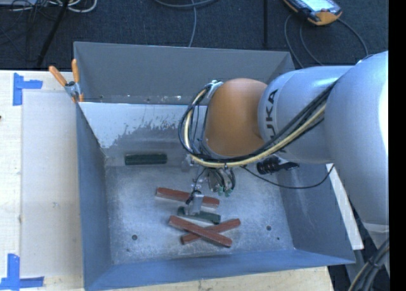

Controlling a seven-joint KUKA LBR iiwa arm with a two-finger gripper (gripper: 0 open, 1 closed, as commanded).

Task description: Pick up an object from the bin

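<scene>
My gripper [198,204] hangs low in the middle of the bin, under the orange wrist cover. Its fingers come down onto a small cluster of flat sticks. A reddish-brown stick [172,193] lies just left of the fingers, running under them. A dark green stick [206,217] lies right below the fingertips, touching or nearly touching them. Two more reddish-brown sticks [202,231] lie crossed just in front of that. The cover hides the upper part of the gripper.
A dark green block [145,158] lies apart at the back left of the bin floor, near the sloping back wall. The arm and its cables cover the bin's right side.
</scene>
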